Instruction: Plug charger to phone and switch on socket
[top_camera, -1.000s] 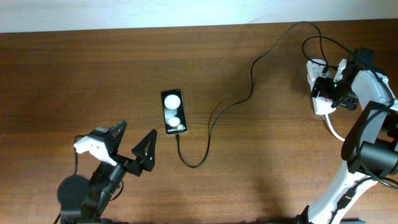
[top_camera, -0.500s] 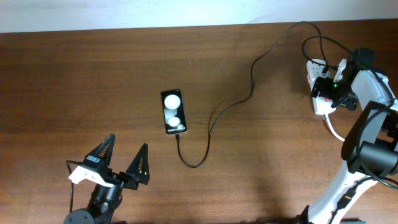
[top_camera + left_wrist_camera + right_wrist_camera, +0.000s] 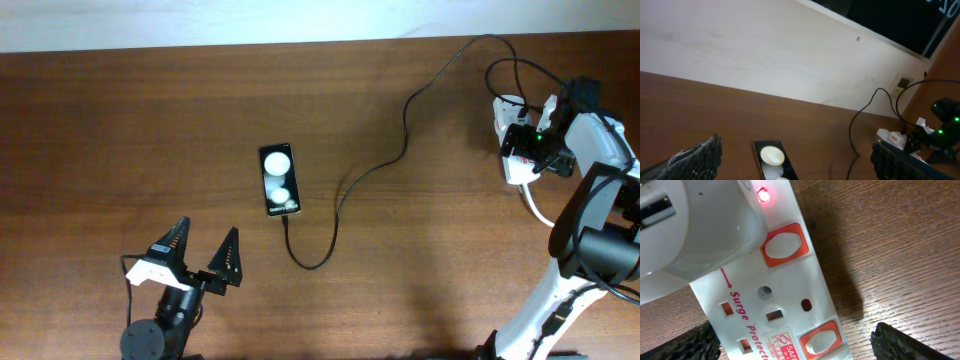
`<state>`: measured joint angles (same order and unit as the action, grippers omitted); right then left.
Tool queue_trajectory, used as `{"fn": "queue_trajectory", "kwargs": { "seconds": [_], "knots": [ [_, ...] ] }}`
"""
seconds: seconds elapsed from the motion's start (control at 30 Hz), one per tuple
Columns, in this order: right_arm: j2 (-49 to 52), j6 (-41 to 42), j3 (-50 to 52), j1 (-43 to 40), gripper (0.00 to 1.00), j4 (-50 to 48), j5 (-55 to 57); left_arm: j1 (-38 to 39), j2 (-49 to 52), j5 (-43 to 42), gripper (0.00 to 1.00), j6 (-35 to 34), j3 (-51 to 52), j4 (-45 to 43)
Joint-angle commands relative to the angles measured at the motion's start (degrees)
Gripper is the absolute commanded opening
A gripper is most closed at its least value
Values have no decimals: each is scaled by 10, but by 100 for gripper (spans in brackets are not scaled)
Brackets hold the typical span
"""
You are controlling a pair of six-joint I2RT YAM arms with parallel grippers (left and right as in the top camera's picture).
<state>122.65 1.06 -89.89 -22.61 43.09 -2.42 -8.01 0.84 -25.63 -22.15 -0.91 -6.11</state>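
While the right arm keeps its post over the socket, the left gripper (image 3: pixel 210 227) has turned slightly and dropped back toward the near edge of the table (image 3: pixel 120 120). A second ago it already pointed up and to the right; now its two toothed fingers point up toward the phone (image 3: pixel 279 180). Its jaws stand spread wide with nothing between them, well short of the phone. The right gripper (image 3: pixel 533 143) has not budged, and it is just as wide. In the wrist view its dark fingertips (image 3: pixel 695 345) sit at the bottom corners, gripping nothing, with the socket (image 3: pixel 780 305) filling the space below.

The phone lies face up mid-table, two white spots glowing. The charger (image 3: pixel 404 128) meets its near short edge, loops once, then snakes off toward the socket at the far right. Phone and cable sit exactly where they were.

The overhead view cannot show whether the connector is fully seated. The right wrist view picks out what the overhead cannot: a red light (image 3: pixel 762 196) lit at the strip's corner, two orange-rimmed switches (image 3: pixel 784 242) and a bulky white plug (image 3: pixel 695 235) in the strip. The left wrist view catches the pale wall (image 3: pixel 765 55) behind the table.
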Motion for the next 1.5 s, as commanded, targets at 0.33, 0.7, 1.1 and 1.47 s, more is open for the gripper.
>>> {"fn": "queue_trajectory", "kwargs": {
  "seconds": [0.33, 0.7, 1.1, 1.47],
  "knots": [
    [7, -2, 2, 0, 99, 0, 11, -4, -5, 0, 99, 3, 4, 90],
    [7, -2, 2, 0, 99, 0, 11, 57, -5, 0, 99, 3, 4, 90],
    [7, -2, 2, 0, 99, 0, 11, 110, -5, 74, 99, 38, 4, 90],
    [7, -2, 2, 0, 99, 0, 11, 110, -5, 297, 99, 40, 4, 107]
  ]
}}
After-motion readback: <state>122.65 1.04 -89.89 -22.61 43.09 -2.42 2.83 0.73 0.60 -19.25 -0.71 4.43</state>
